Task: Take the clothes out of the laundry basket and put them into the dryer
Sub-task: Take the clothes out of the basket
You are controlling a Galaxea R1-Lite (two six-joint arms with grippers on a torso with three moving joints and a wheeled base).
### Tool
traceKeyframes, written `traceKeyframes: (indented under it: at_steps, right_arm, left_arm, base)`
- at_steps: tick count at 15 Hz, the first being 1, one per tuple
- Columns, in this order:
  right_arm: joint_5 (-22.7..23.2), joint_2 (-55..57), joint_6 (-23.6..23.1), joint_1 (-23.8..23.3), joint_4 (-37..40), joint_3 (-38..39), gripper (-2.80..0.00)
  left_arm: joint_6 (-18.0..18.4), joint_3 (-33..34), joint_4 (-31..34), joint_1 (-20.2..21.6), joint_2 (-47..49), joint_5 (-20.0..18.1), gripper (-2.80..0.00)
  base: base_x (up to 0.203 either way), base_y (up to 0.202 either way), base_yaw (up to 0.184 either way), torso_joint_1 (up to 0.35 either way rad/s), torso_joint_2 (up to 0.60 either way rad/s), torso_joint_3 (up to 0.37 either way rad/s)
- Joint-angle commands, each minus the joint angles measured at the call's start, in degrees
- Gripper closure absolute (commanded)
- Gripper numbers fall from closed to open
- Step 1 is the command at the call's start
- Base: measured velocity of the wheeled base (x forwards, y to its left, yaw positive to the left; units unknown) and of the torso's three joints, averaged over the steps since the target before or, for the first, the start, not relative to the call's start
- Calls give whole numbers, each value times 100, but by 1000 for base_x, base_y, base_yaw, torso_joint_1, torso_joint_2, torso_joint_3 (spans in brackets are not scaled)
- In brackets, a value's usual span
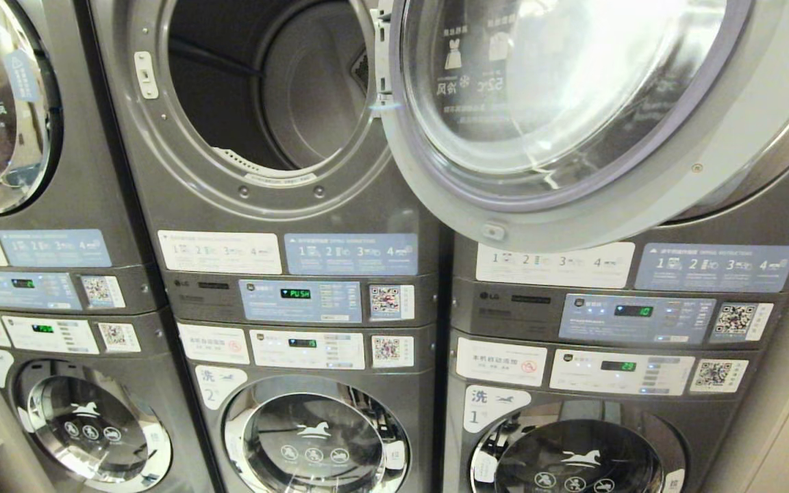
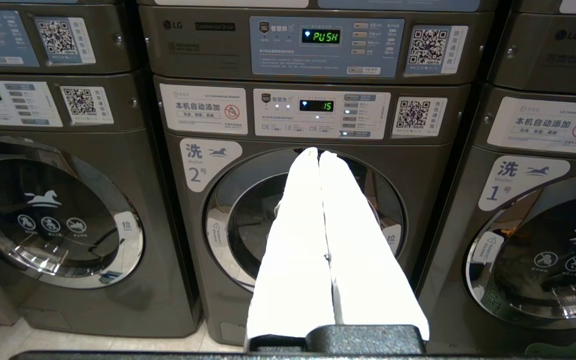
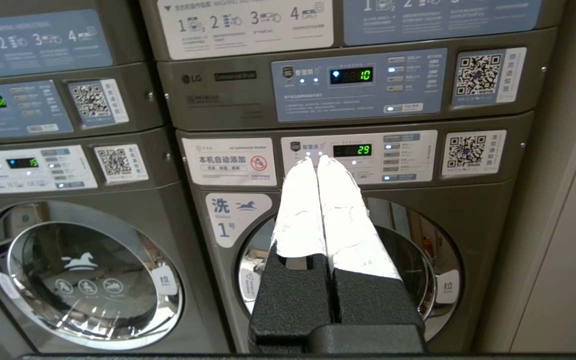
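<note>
Machines fill every view, grey-metal stacks with washers below and dryers above. The middle dryer (image 1: 264, 103) stands ready, its drum a dark, smooth hollow ringed by a brushed-steel collar, and its door (image 1: 572, 103) swung wide to the robot's right — a big round pane of clear, glossy glass in a pale plastic frame. Below it the control panel (image 1: 298, 300) reads PUSH in green.

Only a bit of green, likely the laundry basket, shows at the bottom right of the left wrist view, and no clothes show in any view, so the task looks to be at its very start: the dryer is open, nothing is loaded. The next move calls for finding the basket, probably low and mostly out of frame, and parting the fingers over soft, floppy cloth.

Both pincers are clenched on nothing: the left gripper (image 2: 318, 152) points at washer 2's porthole (image 2: 304, 220), the right gripper (image 3: 317, 161) at washer 1's panel (image 3: 358, 156) — long white tapered fingers on black mounts, tips pressed together.
</note>
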Motion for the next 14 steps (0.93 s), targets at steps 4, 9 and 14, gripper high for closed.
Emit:
traceKeyframes:
  at_steps: [4, 9, 14]
  right_arm:
    - [6, -9, -70, 1, 0, 35, 0]
    - [-1, -1, -63, 1, 0, 35, 0]
    - [-1, -1, -20, 1, 0, 35, 0]
  left_arm:
    - [4, 2, 3, 1, -2, -6, 0]
    - [-22, 7, -6, 1, -2, 11, 0]
    - [-14, 20, -58, 1, -2, 2, 0]
  base:
    - [0, 0, 0, -80, 174, 88]
    - [0, 0, 0, -94, 207, 106]
    - [0, 0, 0, -136, 292, 158]
